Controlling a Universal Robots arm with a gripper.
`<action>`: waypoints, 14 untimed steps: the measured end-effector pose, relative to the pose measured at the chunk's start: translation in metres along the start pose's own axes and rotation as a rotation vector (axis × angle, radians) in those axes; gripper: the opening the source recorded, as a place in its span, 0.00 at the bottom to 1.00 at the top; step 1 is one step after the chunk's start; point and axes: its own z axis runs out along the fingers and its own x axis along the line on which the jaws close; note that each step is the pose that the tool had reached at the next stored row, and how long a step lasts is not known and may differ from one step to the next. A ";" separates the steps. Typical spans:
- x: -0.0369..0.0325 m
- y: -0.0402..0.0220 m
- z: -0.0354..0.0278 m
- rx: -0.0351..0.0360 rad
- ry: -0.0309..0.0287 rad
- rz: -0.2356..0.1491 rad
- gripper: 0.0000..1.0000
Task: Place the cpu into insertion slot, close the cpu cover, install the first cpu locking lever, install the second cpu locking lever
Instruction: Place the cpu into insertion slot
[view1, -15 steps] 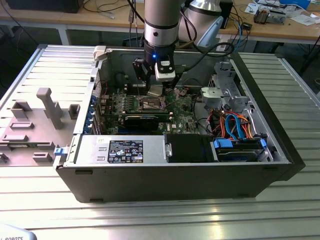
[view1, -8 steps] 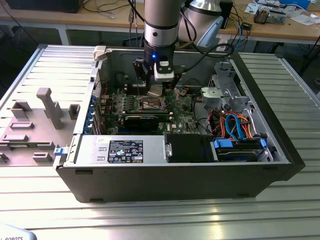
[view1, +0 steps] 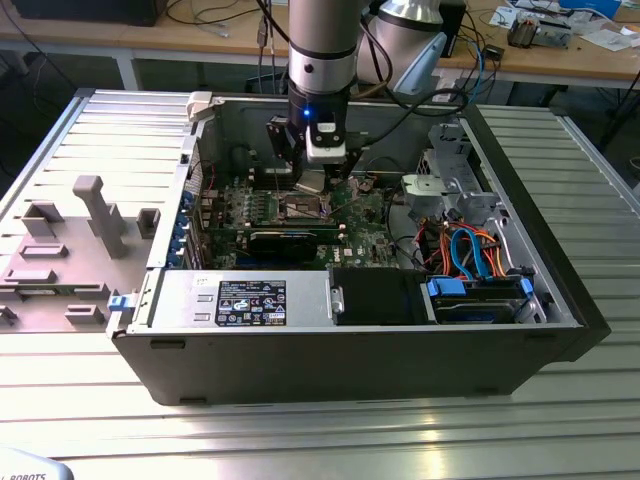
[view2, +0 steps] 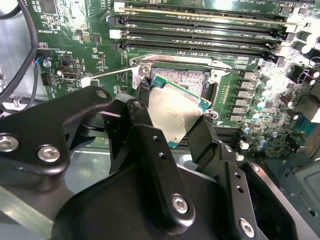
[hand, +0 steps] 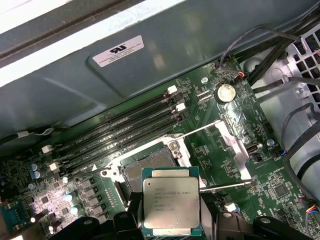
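A ribbed metal table carries an open computer case at its centre. At nine o'clock, just beside the case, lies a grey tray with upright blocks.

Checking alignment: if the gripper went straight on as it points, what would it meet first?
Probably the insertion slot, met by the cpu that the gripper holds; depth is unclear.

both wrist views seemingly share insertion slot
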 end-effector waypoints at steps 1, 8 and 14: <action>0.0000 0.0000 0.0001 -0.0001 -0.0002 0.004 0.54; 0.0000 0.0000 0.0004 -0.0004 -0.0015 0.027 0.54; 0.0000 -0.0001 0.0006 0.0012 -0.0026 0.032 0.54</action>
